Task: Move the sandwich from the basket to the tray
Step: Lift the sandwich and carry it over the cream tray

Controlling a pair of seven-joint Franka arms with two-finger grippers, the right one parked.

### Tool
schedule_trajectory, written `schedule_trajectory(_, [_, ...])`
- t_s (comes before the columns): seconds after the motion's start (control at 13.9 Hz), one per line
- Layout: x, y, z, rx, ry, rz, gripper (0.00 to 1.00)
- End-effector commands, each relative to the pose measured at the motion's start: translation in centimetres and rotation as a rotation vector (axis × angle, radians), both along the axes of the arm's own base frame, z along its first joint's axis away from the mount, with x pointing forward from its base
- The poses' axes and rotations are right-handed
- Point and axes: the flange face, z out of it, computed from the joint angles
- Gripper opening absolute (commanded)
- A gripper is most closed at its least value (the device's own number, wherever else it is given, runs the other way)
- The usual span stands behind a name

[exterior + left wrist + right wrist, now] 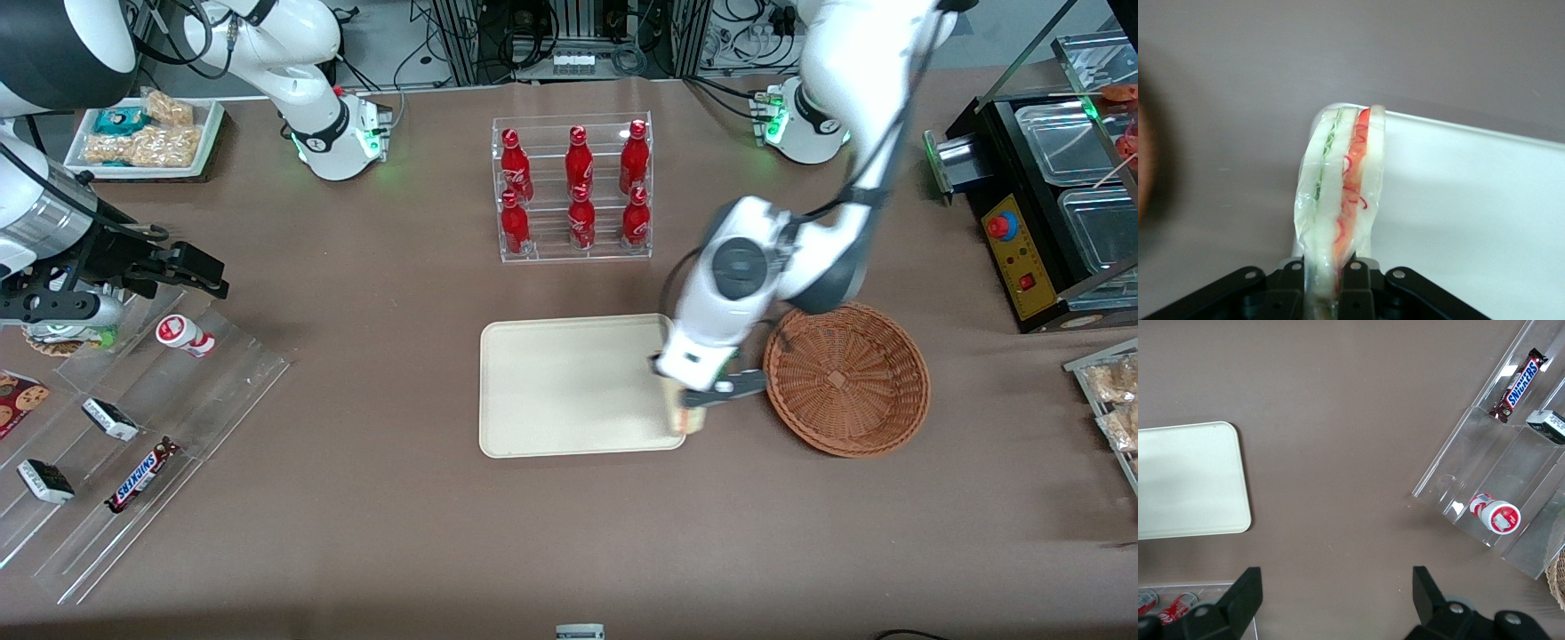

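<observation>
woven wicker basket (846, 380), smooth matt plastic tray (569, 387)

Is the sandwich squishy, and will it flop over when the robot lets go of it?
Probably squishy: the sandwich looks like soft white bread in clear wrap, pinched in the pincer. It is held upright over the tray's rim, so it will likely tip flat when released. The shiny wrap might also make it slippery.

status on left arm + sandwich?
Gripper shut on sandwich, above tray edge nearest basket. Basket empty. Tray bare, nothing blocking the drop.
</observation>
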Motion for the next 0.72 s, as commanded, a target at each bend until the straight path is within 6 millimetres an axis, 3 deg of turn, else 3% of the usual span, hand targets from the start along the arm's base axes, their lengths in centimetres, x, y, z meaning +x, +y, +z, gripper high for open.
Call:
schedule_trajectory(0.0, [-0.9,-6.4,-1.7,0.006,-0.058,-0.094,0.07])
schedule_trajectory(0.22, [-3.5,-10.7,-3.6,0.019,-0.066,-0.126,0.07])
schedule_trajectory(0.43, [-4.7,-12.1,-6.0,0.021,-0.066,-0.123,0.12])
schedule_trajectory(0.58, [-5.2,-12.6,-7.3,0.027,-0.08,-0.114,0.18])
schedule_trajectory(0.65, [-5.2,-12.7,-7.4,0.019,-0.096,-0.088,0.26])
